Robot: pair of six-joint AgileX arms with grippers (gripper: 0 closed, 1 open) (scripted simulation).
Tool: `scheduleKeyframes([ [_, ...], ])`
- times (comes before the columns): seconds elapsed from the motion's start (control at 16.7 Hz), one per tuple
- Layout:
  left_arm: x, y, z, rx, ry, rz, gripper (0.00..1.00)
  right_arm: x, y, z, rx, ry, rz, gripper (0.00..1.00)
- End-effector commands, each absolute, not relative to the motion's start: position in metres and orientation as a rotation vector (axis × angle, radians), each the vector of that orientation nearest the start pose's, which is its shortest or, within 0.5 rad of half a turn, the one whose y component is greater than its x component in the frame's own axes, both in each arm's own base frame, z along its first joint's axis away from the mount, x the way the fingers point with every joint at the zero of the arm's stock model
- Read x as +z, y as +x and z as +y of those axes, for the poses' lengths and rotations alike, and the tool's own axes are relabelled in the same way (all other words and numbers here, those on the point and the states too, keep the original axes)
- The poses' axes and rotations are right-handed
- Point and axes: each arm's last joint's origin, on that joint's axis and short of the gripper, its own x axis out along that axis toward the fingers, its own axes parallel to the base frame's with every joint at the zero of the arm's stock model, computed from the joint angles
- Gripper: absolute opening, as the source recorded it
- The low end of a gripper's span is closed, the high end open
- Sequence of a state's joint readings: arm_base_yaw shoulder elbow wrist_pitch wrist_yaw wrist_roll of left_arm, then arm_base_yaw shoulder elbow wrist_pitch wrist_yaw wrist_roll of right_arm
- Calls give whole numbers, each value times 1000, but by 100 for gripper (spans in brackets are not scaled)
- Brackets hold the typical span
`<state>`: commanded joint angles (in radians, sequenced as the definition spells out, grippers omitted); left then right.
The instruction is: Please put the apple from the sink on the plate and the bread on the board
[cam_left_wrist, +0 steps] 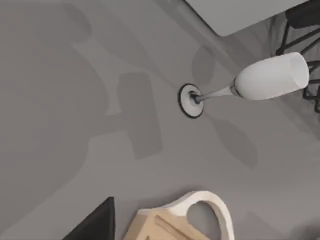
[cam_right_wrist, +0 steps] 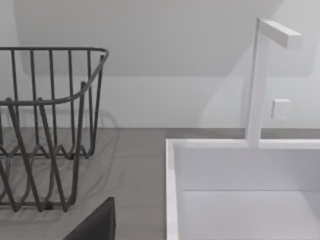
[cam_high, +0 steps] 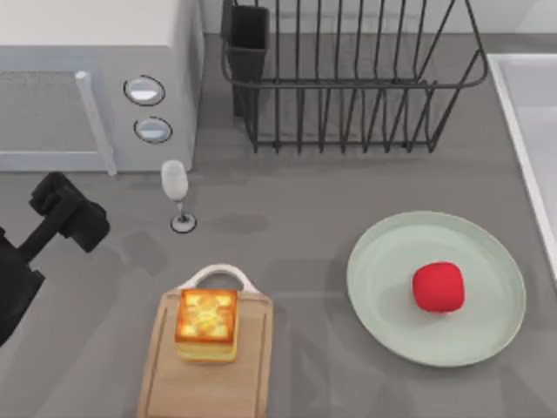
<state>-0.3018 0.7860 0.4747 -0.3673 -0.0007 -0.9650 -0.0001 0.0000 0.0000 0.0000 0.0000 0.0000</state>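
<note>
Bread (cam_high: pixel 207 324) on board (cam_high: pixel 165 383), apple (cam_high: pixel 438 286) on plate (cam_high: pixel 383 296)

The board (cam_high: pixel 205 374) is showing pale, matt wood grain, with a smooth white plastic-looking handle (cam_high: pixel 218 277) at its end nearest the wine glass (cam_high: pixel 175 183), which is looking frosted and white. On the board, the bread (cam_high: pixel 207 324) is showing a rough toasted top. Right of the board, the plate (cam_high: pixel 383 300) is looking smooth and softly glazed, and the apple (cam_high: pixel 438 286) on it matt. The dish rack (cam_high: pixel 348 78) behind the plate is looking like dark wire.
</note>
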Motion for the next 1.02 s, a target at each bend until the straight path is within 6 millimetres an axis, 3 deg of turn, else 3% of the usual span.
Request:
scheduleKeyframes([
  [0.24,194,131,-25,-56,-538,452,100,160,106,-1,0,0,0,100],
  [0.54,173,111,-8,-51,-189,144,100,160,106,-1,0,0,0,100],
  [0.78,162,106,-2,-9,-25,17,100,160,106,-1,0,0,0,100],
  [1.02,160,106,-1,0,0,0,100,160,106,-1,0,0,0,100],
])
